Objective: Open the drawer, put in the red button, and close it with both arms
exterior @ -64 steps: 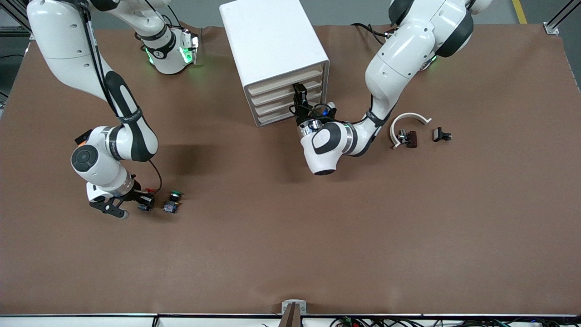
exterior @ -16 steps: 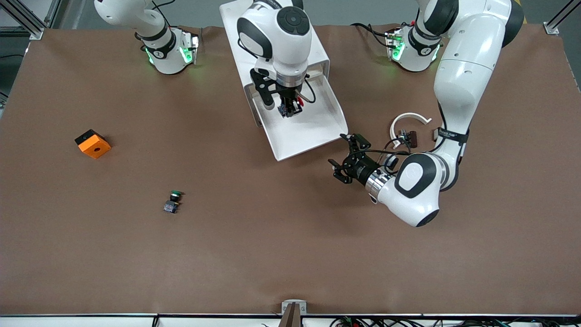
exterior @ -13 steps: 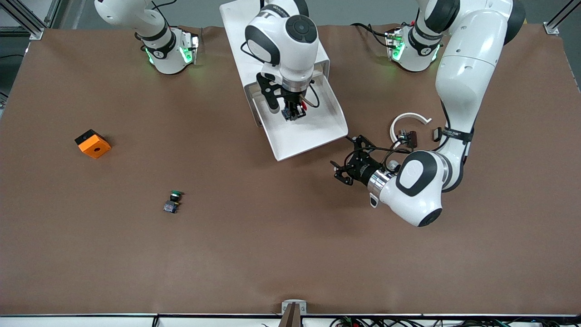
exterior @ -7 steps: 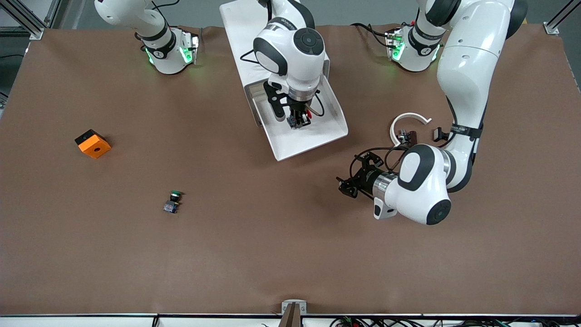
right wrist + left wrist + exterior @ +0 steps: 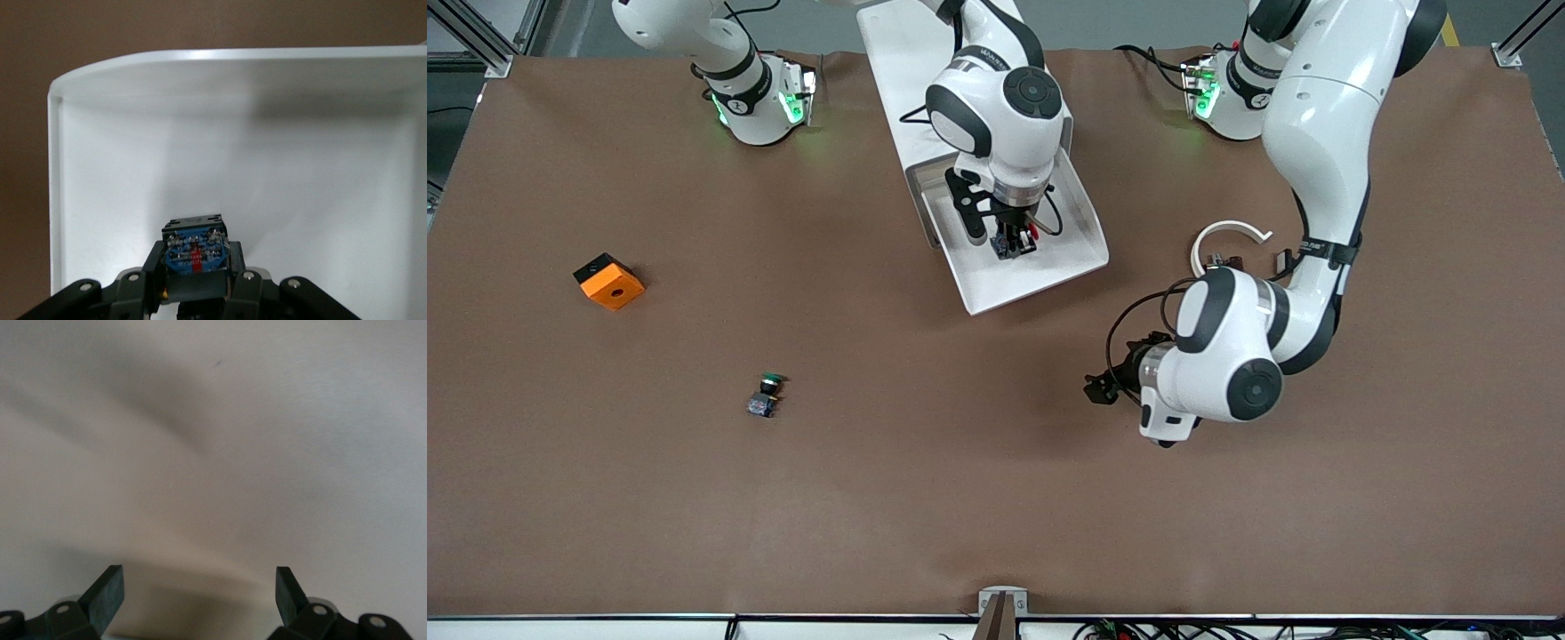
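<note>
Over the pulled-out drawer (image 5: 1040, 267), at upper centre of the front view, I have the right gripper (image 5: 1009, 242) pointing down into the tray with its jaws pinching the red button (image 5: 1014, 244). From the right wrist view I see the button's blue base (image 5: 195, 250) clamped between the two fingers (image 5: 235, 263), with the drawer's white floor and curved rim (image 5: 167, 59) below it. The drawer sticks out of the white cabinet (image 5: 911, 44) at top centre. My left gripper (image 5: 1107, 387) hangs over bare table (image 5: 996, 498) at centre-right of the frame, jaws spread wide and holding nothing. Lower left in the frame sits the green button (image 5: 765, 396), with an orange block (image 5: 608, 281) above it toward the edge. A white ring piece (image 5: 1227, 233) lies beside the left arm.
</note>
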Motion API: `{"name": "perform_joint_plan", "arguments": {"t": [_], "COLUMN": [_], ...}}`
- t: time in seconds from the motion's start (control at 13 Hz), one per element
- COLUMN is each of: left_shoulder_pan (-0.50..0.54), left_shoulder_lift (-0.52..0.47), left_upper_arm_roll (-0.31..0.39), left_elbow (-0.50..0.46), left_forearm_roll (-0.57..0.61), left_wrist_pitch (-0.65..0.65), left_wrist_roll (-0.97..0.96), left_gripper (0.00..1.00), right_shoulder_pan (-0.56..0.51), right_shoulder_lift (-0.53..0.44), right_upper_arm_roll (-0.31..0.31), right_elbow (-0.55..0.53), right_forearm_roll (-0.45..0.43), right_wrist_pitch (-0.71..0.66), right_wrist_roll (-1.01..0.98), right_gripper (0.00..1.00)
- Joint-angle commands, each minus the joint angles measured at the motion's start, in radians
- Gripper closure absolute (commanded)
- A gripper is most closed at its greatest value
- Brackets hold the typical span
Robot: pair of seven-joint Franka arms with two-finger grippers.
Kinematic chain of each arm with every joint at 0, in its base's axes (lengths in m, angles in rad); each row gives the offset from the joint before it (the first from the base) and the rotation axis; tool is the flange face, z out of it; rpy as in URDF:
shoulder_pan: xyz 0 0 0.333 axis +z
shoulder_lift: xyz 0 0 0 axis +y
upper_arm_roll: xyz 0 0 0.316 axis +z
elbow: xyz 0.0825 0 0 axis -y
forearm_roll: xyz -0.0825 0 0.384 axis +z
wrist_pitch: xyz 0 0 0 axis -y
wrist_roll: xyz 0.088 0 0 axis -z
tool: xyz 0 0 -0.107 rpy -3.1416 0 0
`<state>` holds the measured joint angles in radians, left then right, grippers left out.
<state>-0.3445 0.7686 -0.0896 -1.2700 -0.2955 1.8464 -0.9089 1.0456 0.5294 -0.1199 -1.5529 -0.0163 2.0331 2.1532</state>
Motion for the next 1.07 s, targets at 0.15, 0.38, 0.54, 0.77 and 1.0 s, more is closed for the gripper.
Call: {"name": "perform_joint_plan", "arguments": {"t": [0.15,0.38,0.54,0.77,1.0], "left_shoulder_pan": [-0.05,-0.062,-0.091,-0.16,-0.168], "left_shoulder_lift": [-0.061,-0.061,-0.093,-0.182,-0.21], "left_upper_arm_roll": [0.01,0.008,0.01,0.005,-0.012], "left_elbow": [-0.022,-0.044,-0.096,-0.239,-0.267], "left_forearm_roll": [0.073,0.1,0.163,0.357,0.355], "left_wrist_pitch": [0.074,0.082,0.079,0.074,0.089], "left_wrist_roll": [0.008,0.007,0.008,-0.037,-0.038], "left_gripper": [0.0,0.0,0.0,0.0,0.0], "right_shoulder_pan": [-0.004,-0.006,-0.004,-0.024,-0.038], "right_shoulder_lift": [0.046,0.044,0.044,0.035,0.0], "right_upper_arm_roll": [-0.001,-0.001,-0.001,-0.004,-0.004], "right_elbow": [0.068,0.071,0.071,0.099,0.116], "right_forearm_roll": [-0.01,-0.01,-0.017,-0.007,-0.008], "right_wrist_pitch": [-0.004,-0.005,-0.008,-0.022,-0.091], "right_wrist_roll": [0.025,0.019,0.008,-0.057,-0.186], "right_gripper": [1.0,0.01,0.0,0.0,0.0]}}
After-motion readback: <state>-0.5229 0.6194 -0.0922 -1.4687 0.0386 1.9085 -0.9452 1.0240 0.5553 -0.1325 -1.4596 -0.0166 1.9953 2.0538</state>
